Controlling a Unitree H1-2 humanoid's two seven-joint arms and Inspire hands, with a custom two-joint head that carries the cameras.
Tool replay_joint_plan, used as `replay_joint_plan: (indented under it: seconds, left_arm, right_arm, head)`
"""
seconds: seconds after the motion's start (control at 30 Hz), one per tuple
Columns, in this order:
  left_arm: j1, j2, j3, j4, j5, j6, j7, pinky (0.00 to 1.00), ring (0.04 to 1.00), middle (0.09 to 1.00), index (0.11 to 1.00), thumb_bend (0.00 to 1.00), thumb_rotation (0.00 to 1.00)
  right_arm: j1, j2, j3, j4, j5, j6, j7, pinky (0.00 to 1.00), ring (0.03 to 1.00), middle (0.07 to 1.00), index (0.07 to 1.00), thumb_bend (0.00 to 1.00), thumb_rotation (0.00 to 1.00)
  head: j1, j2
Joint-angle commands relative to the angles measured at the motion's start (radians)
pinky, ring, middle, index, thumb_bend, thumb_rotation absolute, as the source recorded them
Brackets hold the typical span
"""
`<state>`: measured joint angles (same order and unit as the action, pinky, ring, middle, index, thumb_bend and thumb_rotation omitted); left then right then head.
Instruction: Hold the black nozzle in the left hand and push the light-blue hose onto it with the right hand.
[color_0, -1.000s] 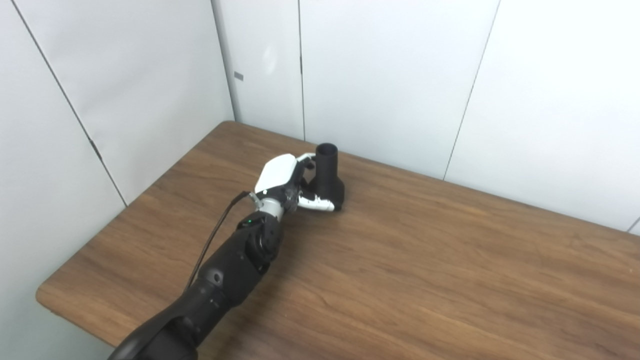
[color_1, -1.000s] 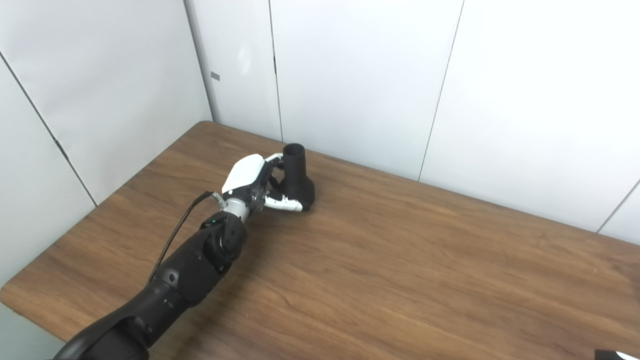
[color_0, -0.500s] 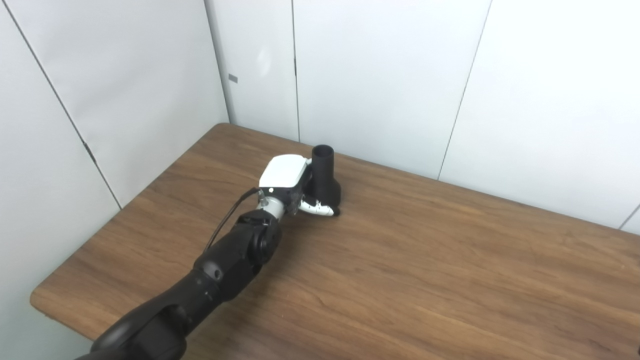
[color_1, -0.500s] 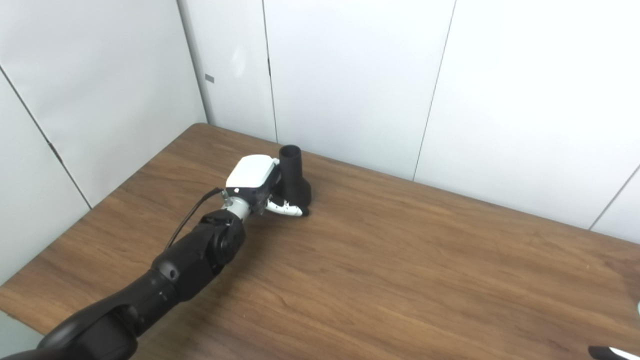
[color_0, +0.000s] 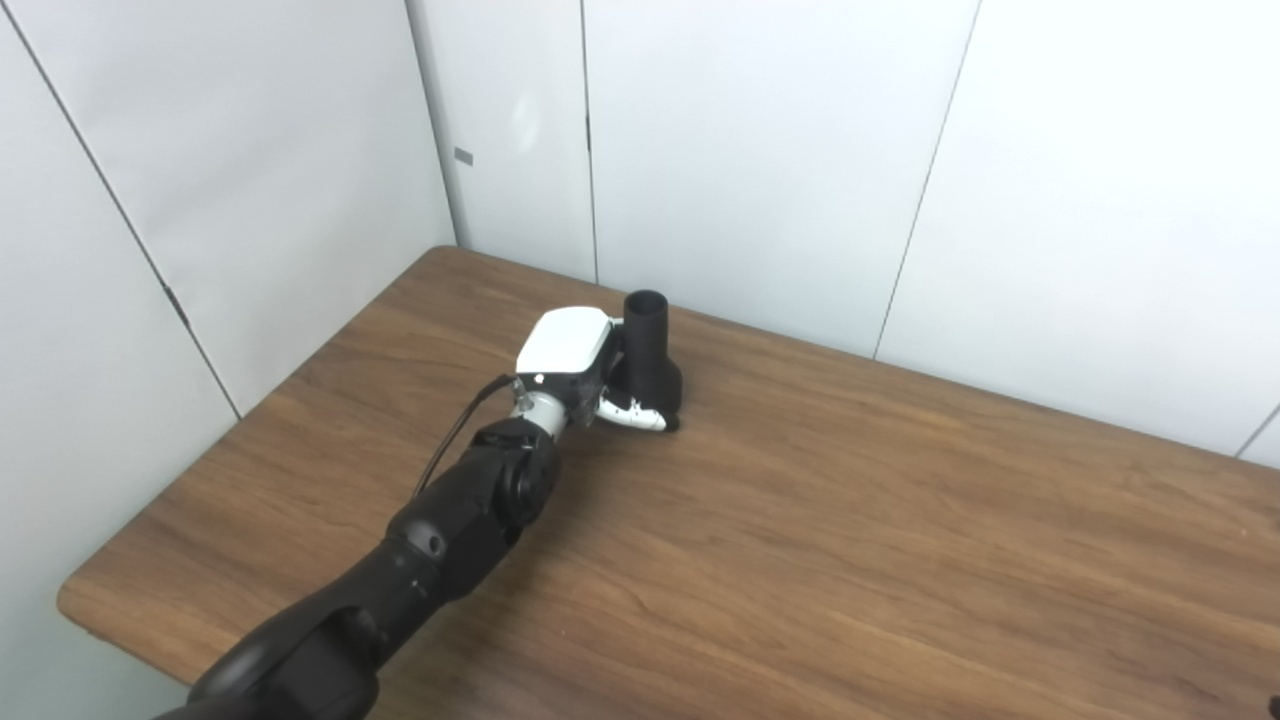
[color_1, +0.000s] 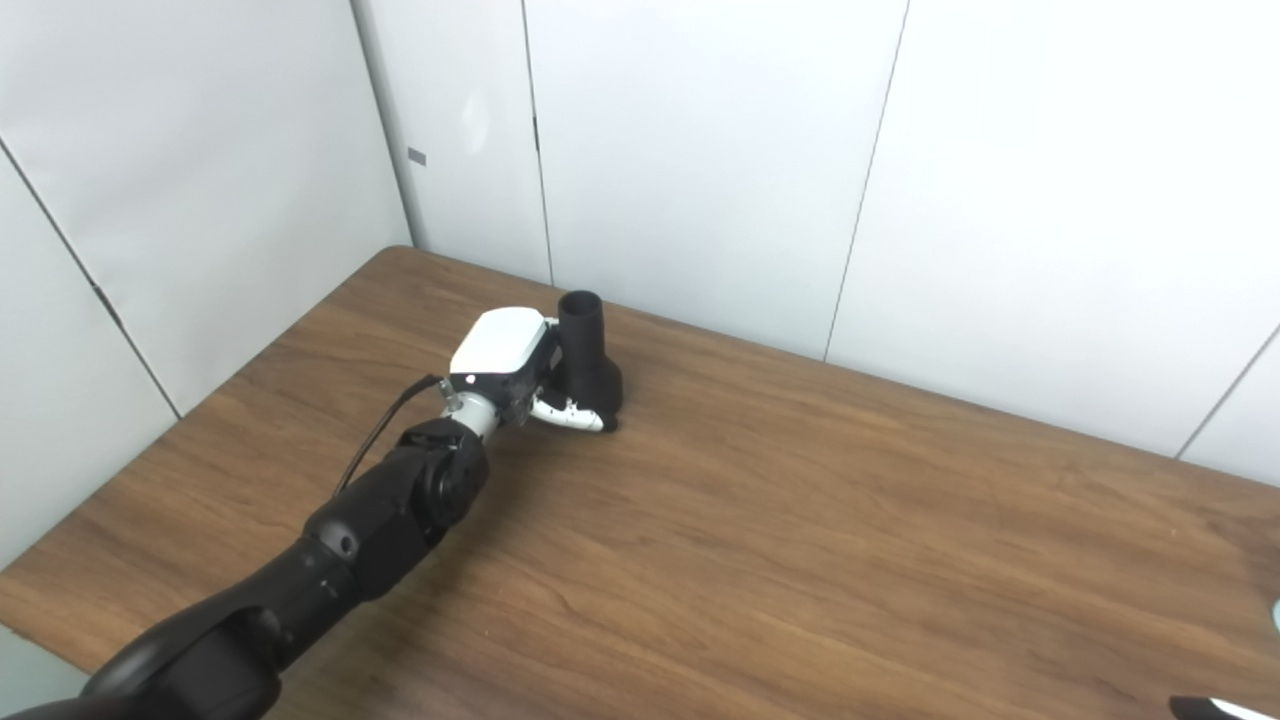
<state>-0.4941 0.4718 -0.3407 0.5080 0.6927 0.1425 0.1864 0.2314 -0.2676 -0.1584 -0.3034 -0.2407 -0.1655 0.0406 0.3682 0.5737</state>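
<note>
Fingers of my left hand curl round the flared base of the black nozzle; one white finger shows across its near side, low down, and the palm's white back presses close against its left flank. I judge the hand closed on the nozzle, though the far fingers are hidden behind it, so how fully they wrap I cannot tell. The nozzle stands upright toward the far left part of the wooden table, near the white wall panels, its narrow open mouth pointing up. Whether its base rests on the wood or is just lifted, I cannot make out.

My left arm reaches in from the lower left, dark and jointed, with a thin cable running along it to the wrist.

My right hand barely shows: only a sliver of white and black at the bottom right corner of the right eye view, well apart from the nozzle. Its fingers cannot be read. The light-blue hose may be the pale sliver at the right edge of that view, but too little shows to be sure.

The step in hand, as I judge it, is securing the nozzle. Next I would need a firm, steady hold with the mouth kept clear, then to bring the hose end across with my right hand, line it up with the opening and push it on.
</note>
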Motion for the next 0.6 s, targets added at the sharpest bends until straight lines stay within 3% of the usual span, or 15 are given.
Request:
replay_joint_plan:
  seconds: [0.0, 0.03, 0.07, 0.13, 0.27, 0.33, 0.57]
  left_arm:
    - [0.122, -0.082, -0.059, 0.111, -0.063, -0.057, -0.122, 0.6, 0.657, 0.623, 0.564, 0.93, 0.08]
    - [0.127, -0.087, -0.053, 0.121, -0.064, -0.078, -0.091, 0.52, 0.575, 0.581, 0.519, 0.69, 0.06]
    - [0.132, -0.091, -0.049, 0.129, -0.062, -0.094, -0.063, 0.48, 0.526, 0.541, 0.5, 0.61, 0.03]
    - [0.137, -0.1, -0.048, 0.156, -0.048, -0.128, 0.007, 0.39, 0.44, 0.487, 0.495, 0.54, 0.01]
    - [0.14, -0.109, -0.062, 0.194, -0.019, -0.149, 0.092, 0.26, 0.335, 0.441, 0.503, 0.52, 0.0]
    - [0.141, -0.109, -0.072, 0.207, -0.011, -0.158, 0.113, 0.26, 0.34, 0.432, 0.509, 0.52, 0.0]
    - [0.148, -0.101, -0.096, 0.211, -0.001, -0.166, 0.121, 0.19, 0.247, 0.471, 0.485, 0.53, 0.0]
  right_arm:
    - [-0.004, -0.027, -0.016, -0.05, 0.018, -0.014, -0.001, 0.4, 0.565, 0.671, 0.625, 0.38, 0.59]
    - [-0.004, -0.028, -0.016, -0.05, 0.021, -0.015, 0.001, 0.4, 0.562, 0.672, 0.627, 0.38, 0.59]
    - [-0.004, -0.029, -0.017, -0.051, 0.024, -0.016, 0.002, 0.4, 0.558, 0.671, 0.627, 0.38, 0.59]
    - [-0.003, -0.029, -0.017, -0.056, 0.027, -0.012, 0.005, 0.39, 0.552, 0.672, 0.628, 0.38, 0.59]
    - [-0.001, -0.03, -0.02, -0.065, 0.027, -0.005, 0.01, 0.41, 0.569, 0.672, 0.624, 0.37, 0.58]
    - [-0.001, -0.029, -0.022, -0.07, 0.026, 0.002, 0.014, 0.41, 0.566, 0.675, 0.626, 0.37, 0.56]
    - [-0.004, -0.03, -0.025, -0.067, 0.038, -0.004, 0.02, 0.38, 0.551, 0.673, 0.626, 0.36, 0.53]
  head:
    - [0.0, 0.005]
    - [0.0, 0.005]
    - [-0.003, 0.008]
    - [-0.003, 0.008]
    - [-0.003, 0.015]
    - [-0.003, 0.015]
    - [-0.005, 0.018]
